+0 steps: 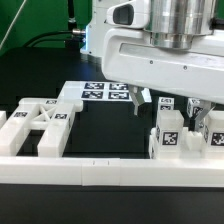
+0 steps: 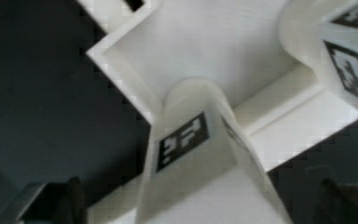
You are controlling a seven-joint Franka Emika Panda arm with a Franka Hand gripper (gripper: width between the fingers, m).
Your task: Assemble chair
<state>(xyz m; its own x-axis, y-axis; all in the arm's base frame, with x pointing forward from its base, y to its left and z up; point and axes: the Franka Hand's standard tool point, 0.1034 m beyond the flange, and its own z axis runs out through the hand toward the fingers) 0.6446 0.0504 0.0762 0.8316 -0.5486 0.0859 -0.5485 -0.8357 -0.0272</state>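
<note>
panda arm's gripper (image 1: 170, 108) hangs over the lower right of the exterior view with its jaws released and spread wide, one of the fingers (image 1: 140, 100) on either side of an upright tagged block (image 1: 169, 134) and, as far as that view shows, touching neither face of it

a second tagged block (image 1: 214, 130) stands just beside the first at the exterior view's right edge

the chair is in loose white parts on the black table (image 1: 110, 125): a flat tagged panel (image 1: 105, 92) lies at centre frame behind the gripper, and a cluster of chunky pieces (image 1: 40, 128) sits at the exterior view's lower left, well apart from the two blocks

a long low border rail (image 1: 110, 172) runs across the bottom of the frame in front of all the parts

the wrist view looks down on the upright tagged block (image 2: 197, 140), its black-and-white tag facing the camera, with a broad white surface (image 2: 211, 60) beyond it and another tagged part (image 2: 348, 62) near it; the dark blurred fingers (image 2: 30, 205) flank the block, and whether they touch it cannot be told from here
</note>
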